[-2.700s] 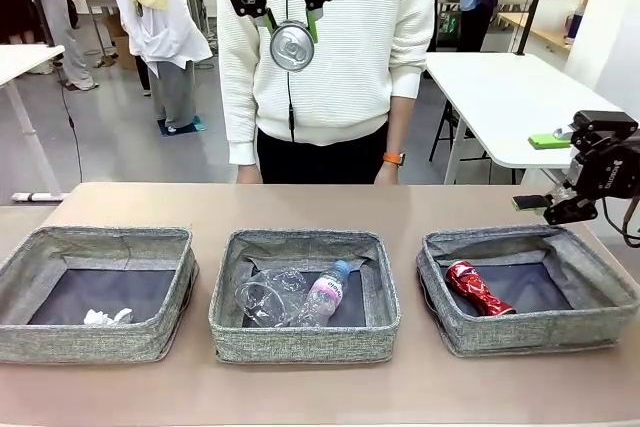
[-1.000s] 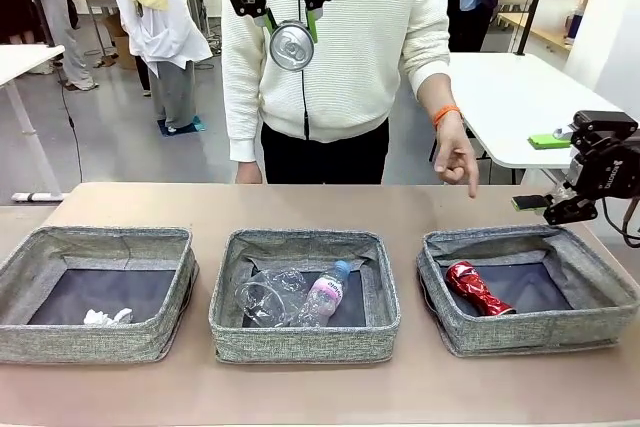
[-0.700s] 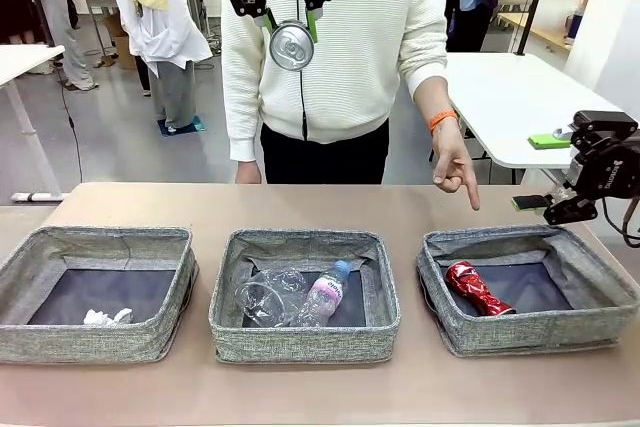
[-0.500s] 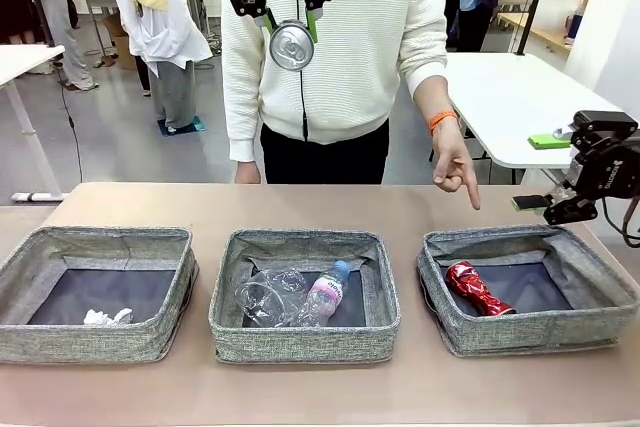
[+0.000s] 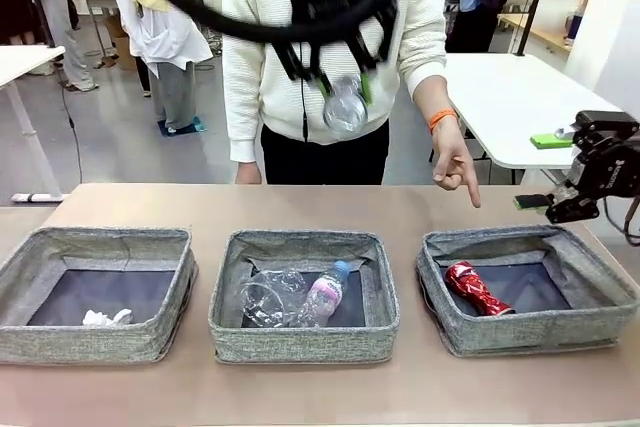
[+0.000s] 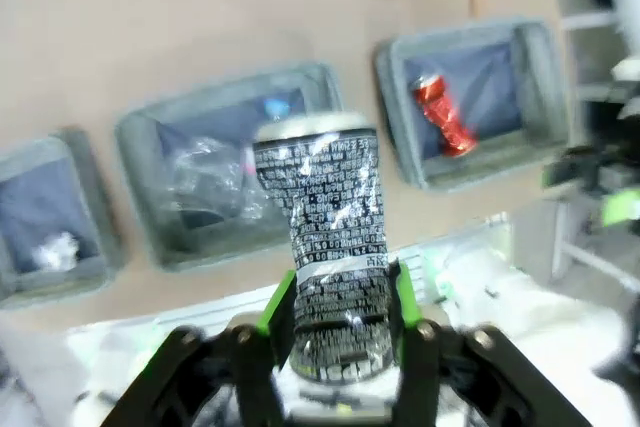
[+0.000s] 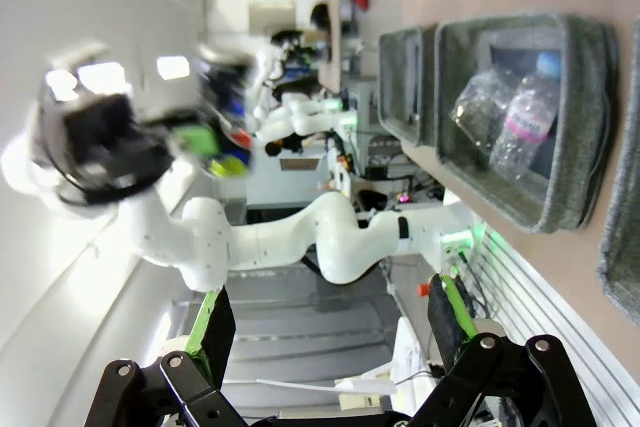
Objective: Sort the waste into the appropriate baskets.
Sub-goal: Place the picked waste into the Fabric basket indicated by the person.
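Note:
My left gripper [image 5: 345,87] hangs high above the table, blurred, shut on the black-silver can [image 5: 345,107]. The left wrist view shows that dented can [image 6: 328,237] upright between the green pads [image 6: 400,292]. Three grey baskets stand in a row. The left basket [image 5: 100,239] holds a paper ball [image 5: 105,318]. A clear cup [image 5: 262,299] and a bottle [image 5: 325,295] lie in the middle basket [image 5: 300,339]. The right basket [image 5: 530,332] holds a red can [image 5: 477,287]. My right gripper [image 5: 545,209] stands open beside the right basket's far corner, and its fingers [image 7: 215,332] hold nothing.
A person in a white sweater stands at the far side. Their hand [image 5: 455,167] points down at the right basket. A white table [image 5: 510,97] stands behind on the right. Bare tabletop runs in front of and behind the baskets.
My left gripper has swung right and lower with the can. The person's hand came up earlier and stays pointing at the right basket. The right arm has not moved.

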{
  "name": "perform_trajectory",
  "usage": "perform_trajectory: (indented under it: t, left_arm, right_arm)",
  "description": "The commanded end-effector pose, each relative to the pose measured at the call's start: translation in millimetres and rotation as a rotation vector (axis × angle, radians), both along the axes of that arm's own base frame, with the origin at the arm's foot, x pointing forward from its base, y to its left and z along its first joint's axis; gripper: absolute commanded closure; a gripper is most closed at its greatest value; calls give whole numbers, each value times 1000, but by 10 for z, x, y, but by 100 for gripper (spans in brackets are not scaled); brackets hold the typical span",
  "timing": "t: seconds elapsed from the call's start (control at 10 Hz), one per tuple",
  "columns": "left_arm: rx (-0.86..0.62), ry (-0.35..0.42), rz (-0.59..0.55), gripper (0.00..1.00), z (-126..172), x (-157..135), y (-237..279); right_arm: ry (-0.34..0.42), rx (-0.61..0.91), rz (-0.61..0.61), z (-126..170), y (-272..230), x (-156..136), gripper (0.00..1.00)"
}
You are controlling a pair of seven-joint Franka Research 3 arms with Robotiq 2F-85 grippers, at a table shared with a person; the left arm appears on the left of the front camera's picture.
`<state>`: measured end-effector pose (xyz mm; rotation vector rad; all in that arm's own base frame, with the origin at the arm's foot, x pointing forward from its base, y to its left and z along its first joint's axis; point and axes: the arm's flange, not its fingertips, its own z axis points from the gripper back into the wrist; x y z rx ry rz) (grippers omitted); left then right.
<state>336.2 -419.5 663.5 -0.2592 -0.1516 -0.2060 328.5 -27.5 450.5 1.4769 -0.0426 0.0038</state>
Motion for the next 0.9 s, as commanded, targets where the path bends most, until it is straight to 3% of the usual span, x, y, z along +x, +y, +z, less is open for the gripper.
perform_trajectory:
  t: [0.0, 0.1, 0.3, 0.4, 0.8]
  left_arm:
    - [-66, -26, -63, 57, -556, -242, -54]
    - [-88, -46, -67, 57, -743, -166, -310]
    - [-173, -92, -113, 57, -1011, 108, -905]
    - [-213, -94, -124, 57, -1089, 140, -1200]
    - [-176, -105, -189, 57, -1380, 64, -2128]
  right_arm:
    - [-127, -143, -137, 389, -904, -317, 0]
    - [-146, -178, -223, 428, -1433, -491, 0]
    - [-182, -89, -545, 337, -2189, -834, 0]
    - [-117, -146, -282, 472, -1508, -639, 0]
    - [-117, -146, -282, 472, -1508, -639, 0]
